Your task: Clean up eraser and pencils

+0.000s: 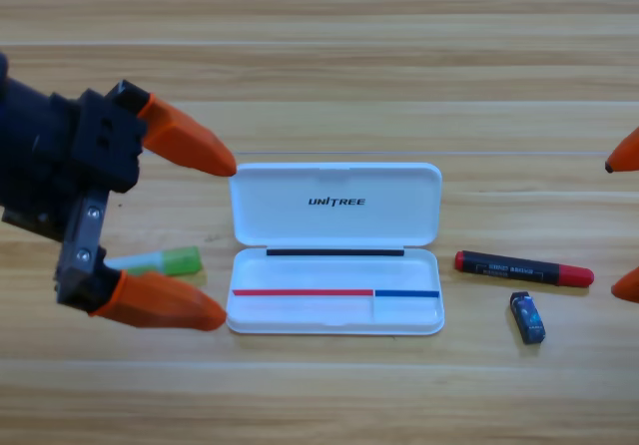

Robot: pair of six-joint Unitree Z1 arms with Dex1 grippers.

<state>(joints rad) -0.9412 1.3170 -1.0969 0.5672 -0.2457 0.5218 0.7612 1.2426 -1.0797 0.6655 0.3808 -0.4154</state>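
My left gripper [220, 235] hovers left of the open white case [337, 206], jaws wide open with nothing between them. Under it lies the light green pencil [165, 261], partly hidden by the lower jaw. The black-and-red pencil [523, 268] lies right of the case. Just below that pencil's right part sits the small dark blue eraser [527, 317]. Only two orange jaw tips of my right gripper [625, 223] show at the right edge, far apart and holding nothing.
The case's tray [399, 317] lies open toward the front with its lid flat behind it. Wooden table [319, 66] all around.
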